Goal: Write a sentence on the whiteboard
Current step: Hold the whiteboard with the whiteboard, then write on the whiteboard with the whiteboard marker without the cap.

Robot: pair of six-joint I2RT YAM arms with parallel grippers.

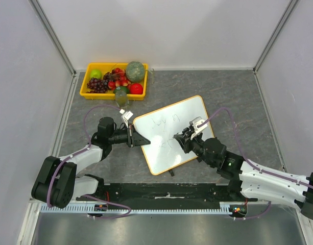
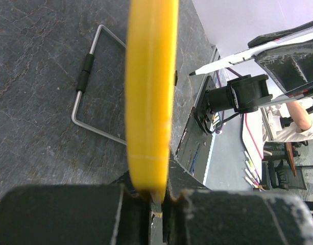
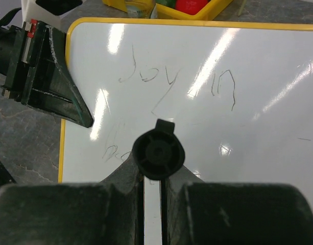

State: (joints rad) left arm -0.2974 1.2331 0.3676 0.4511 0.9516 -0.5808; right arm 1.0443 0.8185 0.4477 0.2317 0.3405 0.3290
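Your whiteboard [image 1: 169, 153] lies askew on the table [image 1: 238, 97]. It looks light, stiff and slick, so hold it by the frame [image 2: 148, 92], not the face. The left gripper [image 1: 141, 139] is clamped on that frame's left edge, and the right gripper [image 1: 183, 138] is closed on the marker [image 3: 159, 152]. The right wrist view most clearly shows the sentence [image 3: 176, 81], "Joy in" above a second line, perhaps unfinished; only the left wrist view shows the pinch.
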